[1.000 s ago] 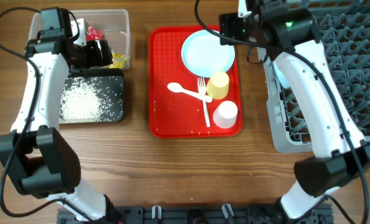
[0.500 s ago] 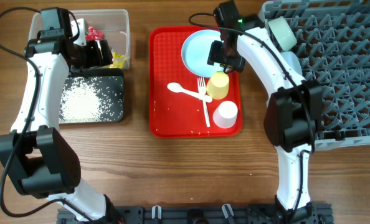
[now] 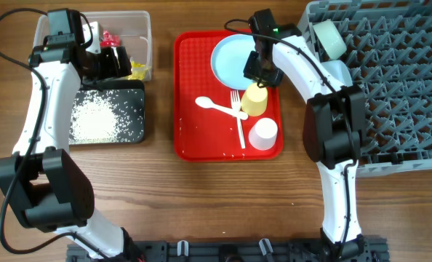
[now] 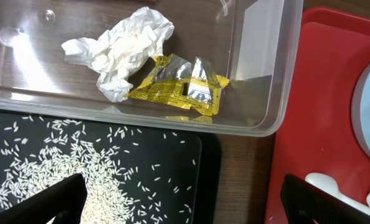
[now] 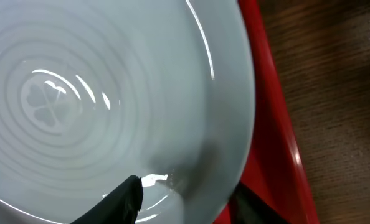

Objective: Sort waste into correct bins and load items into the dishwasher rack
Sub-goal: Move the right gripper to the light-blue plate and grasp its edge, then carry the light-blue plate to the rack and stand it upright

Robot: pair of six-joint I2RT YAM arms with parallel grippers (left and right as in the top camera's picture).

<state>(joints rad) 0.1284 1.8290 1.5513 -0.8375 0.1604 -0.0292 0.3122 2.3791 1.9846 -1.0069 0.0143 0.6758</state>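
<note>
The light blue plate [image 3: 233, 57] [image 5: 98, 93] lies flat at the back of the red tray [image 3: 190, 138]. My right gripper [image 3: 261, 70] [image 5: 191, 196] straddles its near-right rim: one finger rests on the plate's inner face, the other sits under the rim, and a firm grip cannot be made out. Yellow cup [image 3: 254, 100], pink cup [image 3: 262, 134], spoon [image 3: 210, 106] and fork [image 3: 238, 116] lie on the tray. My left gripper [image 3: 114, 62] [image 4: 185, 205] hangs open and empty over the edge between the clear tub [image 3: 140, 22] and the black tray [image 3: 107, 116].
The tub holds a white wrapper [image 4: 119, 50], a yellow wrapper [image 4: 179, 87] and a red one [image 3: 110, 36]. Rice grains [image 4: 79, 180] cover the black tray. The grey rack [image 3: 398, 87] at right holds two bowls [image 3: 328, 38] near its left edge.
My right arm came almost straight down to the plate's rim, and its jaws have narrowed around that rim. The left arm has not moved.
</note>
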